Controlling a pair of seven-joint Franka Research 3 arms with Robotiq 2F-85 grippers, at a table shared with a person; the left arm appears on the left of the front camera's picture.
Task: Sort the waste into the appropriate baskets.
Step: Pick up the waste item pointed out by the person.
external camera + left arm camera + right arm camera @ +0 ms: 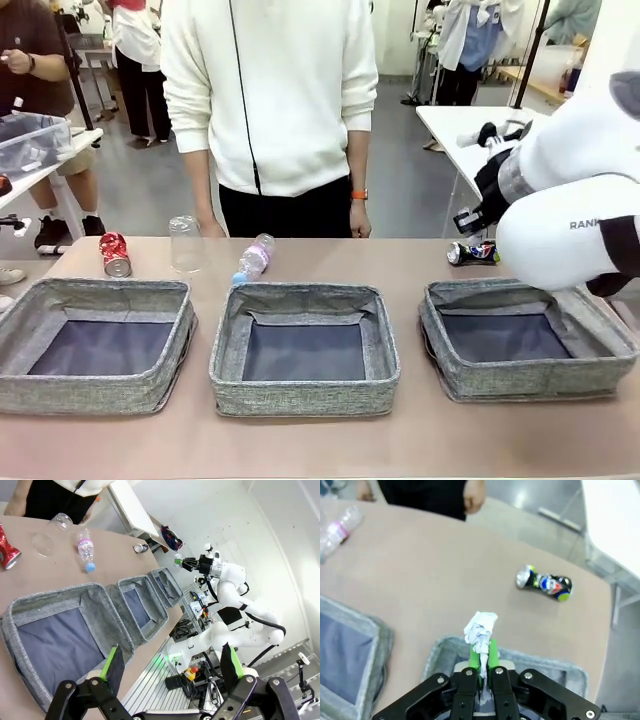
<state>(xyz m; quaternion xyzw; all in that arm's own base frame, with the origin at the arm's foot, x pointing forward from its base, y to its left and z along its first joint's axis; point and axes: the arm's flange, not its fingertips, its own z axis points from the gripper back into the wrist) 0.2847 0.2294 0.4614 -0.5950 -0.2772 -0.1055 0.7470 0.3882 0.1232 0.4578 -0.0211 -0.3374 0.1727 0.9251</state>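
Nearest me, the left gripper (pixel 171 657) is held up off to the near left, pointing nearly level and not over the left basket (pixel 95 390), its fingers spread wide with nothing between them. The middle basket (pixel 305 385) and the right basket (pixel 520 375) sit in the same row.

Over the right one, at about four o'clock, the right gripper (pixel 485 652) is clamped on the crumpled white paper ball (pixel 481 627), which pokes out past the green pads. From the wrist view the ball looks to be above the basket's far rim, not its middle. Let go here, I reckon it could clip the soft wall and tumble onto the table. A wad this light might also cling to a pad.

Farther off lie the crushed red can (pixel 114 254) at eleven o'clock, the clear plastic cup (pixel 186 243), the blue-capped bottle (pixel 254 258) and, at one o'clock, the dark-blue can (pixel 545 582). A person (pixel 270 90) stands at twelve.
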